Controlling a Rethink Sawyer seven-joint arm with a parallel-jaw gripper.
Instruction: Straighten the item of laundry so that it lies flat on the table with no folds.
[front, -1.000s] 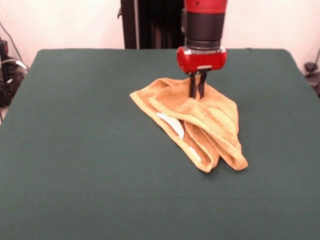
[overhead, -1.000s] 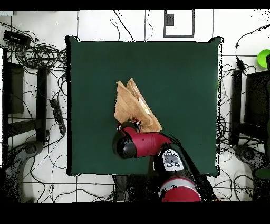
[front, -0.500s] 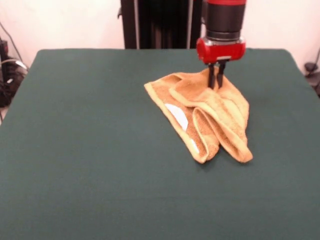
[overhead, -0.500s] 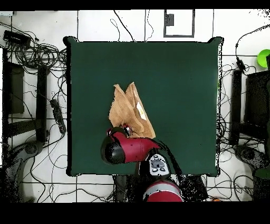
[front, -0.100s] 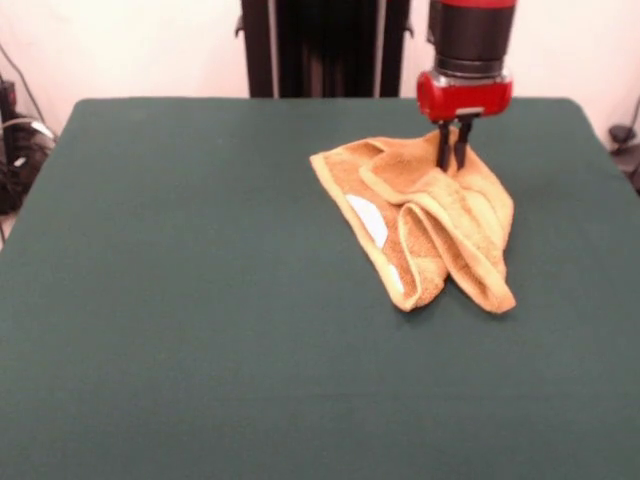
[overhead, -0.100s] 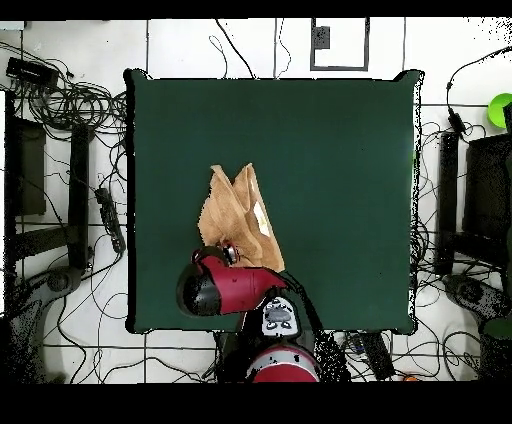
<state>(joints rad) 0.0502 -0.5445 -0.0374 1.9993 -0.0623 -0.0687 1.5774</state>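
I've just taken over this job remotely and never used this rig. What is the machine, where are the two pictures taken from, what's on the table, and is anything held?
The machine is a single red and black robot arm ending in a two-fingered gripper. One picture looks across the table at the robot; the other looks straight down, with the arm at the bottom. On the large dark green felt-like table lies one thing: a small orange-tan terry towel, crumpled into several folds, with a small white tag showing. The gripper's fingers are close together, pinching the towel's far edge. In the overhead view the towel sits left of the table's middle.
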